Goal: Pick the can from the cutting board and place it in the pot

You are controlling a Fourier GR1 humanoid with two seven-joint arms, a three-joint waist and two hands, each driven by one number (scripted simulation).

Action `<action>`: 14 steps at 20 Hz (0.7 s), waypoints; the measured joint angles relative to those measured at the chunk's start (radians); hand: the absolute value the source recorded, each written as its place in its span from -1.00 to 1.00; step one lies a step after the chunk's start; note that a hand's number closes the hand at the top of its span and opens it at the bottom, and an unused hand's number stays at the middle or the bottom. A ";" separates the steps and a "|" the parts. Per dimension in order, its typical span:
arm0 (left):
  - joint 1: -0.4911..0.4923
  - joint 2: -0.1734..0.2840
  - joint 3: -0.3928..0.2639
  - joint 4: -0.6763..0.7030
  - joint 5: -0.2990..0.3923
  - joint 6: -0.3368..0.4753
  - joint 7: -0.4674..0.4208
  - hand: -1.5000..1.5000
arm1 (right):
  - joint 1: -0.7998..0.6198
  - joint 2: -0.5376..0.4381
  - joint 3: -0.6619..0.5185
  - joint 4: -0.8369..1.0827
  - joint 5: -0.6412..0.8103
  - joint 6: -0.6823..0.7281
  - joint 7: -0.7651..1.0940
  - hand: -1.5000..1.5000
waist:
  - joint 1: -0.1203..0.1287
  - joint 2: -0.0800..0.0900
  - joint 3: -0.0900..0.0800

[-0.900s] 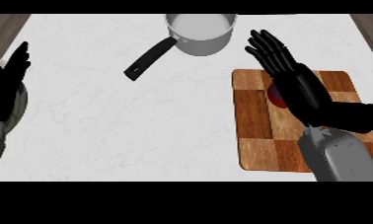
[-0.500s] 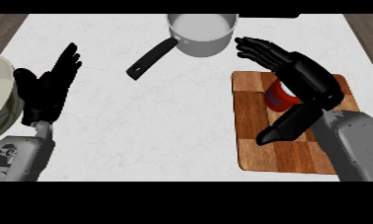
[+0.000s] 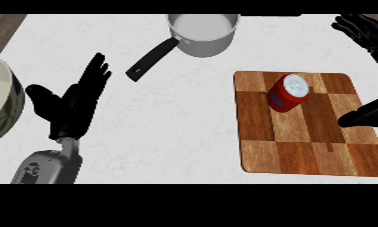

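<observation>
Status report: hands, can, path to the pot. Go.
Left hand open, resting at left. Right hand open, to the right of the red can, not gripping. Can upright on cutting board. Pot unobstructed.

The desk [image 3: 184, 121] is white with faint grey marbling, and a strip of brown shows at its 10 o'clock corner. At 3 o'clock the cutting board [image 3: 295, 136] is a checker of light and dark reddish-brown wood squares. The can [image 3: 288, 93] on it is red with a pale silver-white top. At 12 o'clock the pot [image 3: 203, 33] is silver-grey, pale inside, with a black handle [image 3: 151, 61]. The left hand [image 3: 74, 103] is black on a grey forearm; the right hand [image 3: 362, 31] is black too. At 9 o'clock a bowl [image 3: 7, 98] edge is cream with a dark olive rim.
</observation>
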 measured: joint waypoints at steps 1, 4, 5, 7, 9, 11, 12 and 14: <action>-0.003 -0.006 -0.008 -0.010 -0.003 0.004 0.008 0.00 | -0.013 -0.035 -0.007 0.018 0.026 0.016 -0.014 -1.00 | 0.002 0.001 0.000; 0.012 -0.008 -0.010 -0.033 -0.005 0.003 0.013 0.00 | -0.041 -0.142 -0.025 0.045 0.081 0.078 -0.030 -1.00 | 0.003 0.001 -0.001; 0.013 -0.008 -0.007 -0.035 -0.002 0.001 0.012 0.00 | -0.059 -0.170 -0.027 0.055 0.095 0.100 -0.030 -1.00 | 0.004 0.001 -0.001; 0.019 -0.013 -0.008 -0.040 -0.004 0.002 0.016 0.00 | -0.089 -0.237 -0.033 0.068 0.113 0.158 -0.030 -1.00 | 0.003 0.001 -0.001; 0.024 -0.014 -0.012 -0.059 -0.004 0.002 0.028 0.00 | -0.122 -0.286 -0.020 0.070 0.136 0.196 -0.002 -1.00 | 0.005 0.001 -0.002; 0.024 -0.026 -0.017 -0.054 -0.014 0.009 0.026 0.00 | -0.149 -0.311 0.008 0.057 0.157 0.228 0.039 -1.00 | 0.004 0.001 -0.002; 0.021 -0.022 -0.016 -0.063 -0.013 0.009 0.041 0.00 | -0.166 -0.329 0.018 0.057 0.166 0.248 0.058 -1.00 | 0.005 0.001 -0.002; 0.020 -0.024 -0.010 -0.053 -0.014 0.004 0.034 0.00 | -0.199 -0.341 0.044 0.047 0.174 0.285 0.113 -1.00 | 0.004 0.001 -0.003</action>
